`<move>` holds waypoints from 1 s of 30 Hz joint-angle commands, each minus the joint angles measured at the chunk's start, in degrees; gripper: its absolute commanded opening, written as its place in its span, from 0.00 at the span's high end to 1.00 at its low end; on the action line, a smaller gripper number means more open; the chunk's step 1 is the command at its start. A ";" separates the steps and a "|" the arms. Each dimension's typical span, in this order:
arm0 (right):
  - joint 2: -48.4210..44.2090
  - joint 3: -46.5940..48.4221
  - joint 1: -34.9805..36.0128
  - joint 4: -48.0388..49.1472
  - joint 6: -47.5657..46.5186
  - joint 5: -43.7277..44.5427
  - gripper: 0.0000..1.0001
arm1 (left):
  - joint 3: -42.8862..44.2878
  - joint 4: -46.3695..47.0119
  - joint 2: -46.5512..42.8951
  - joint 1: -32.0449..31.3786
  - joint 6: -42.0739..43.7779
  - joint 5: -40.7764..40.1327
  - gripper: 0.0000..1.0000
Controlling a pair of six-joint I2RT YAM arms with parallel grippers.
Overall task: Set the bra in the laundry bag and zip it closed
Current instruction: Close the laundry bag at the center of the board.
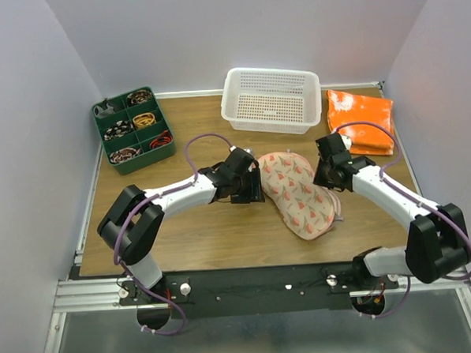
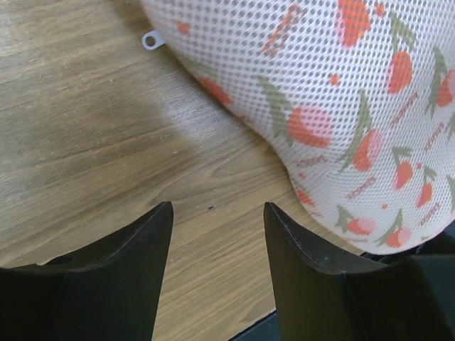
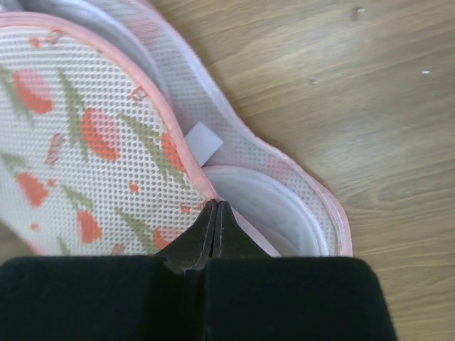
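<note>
A wooden table (image 1: 223,232) sits between pale walls, with the laundry bag (image 1: 295,191) lying in the middle between the two arms. The right gripper (image 3: 215,206) has its fingers pressed together right at the pink rim of the bag's top flap. It may be pinching the edge or only touching it; the view is too tight to say. Just ahead of it the flap gapes from the bottom half, showing pale lining. The bra is not visible, so it is probably inside. The left gripper (image 2: 217,206) stands apart over bare wood, the bag just ahead to its right. To zip well, the left should pin the bag while the right draws the zipper slowly along the rim.
</note>
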 commanded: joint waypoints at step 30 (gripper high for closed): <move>9.12 6.74 -7.19 4.88 0.73 -5.15 0.15 | 4.11 -3.00 -0.36 -0.12 4.63 -1.46 0.38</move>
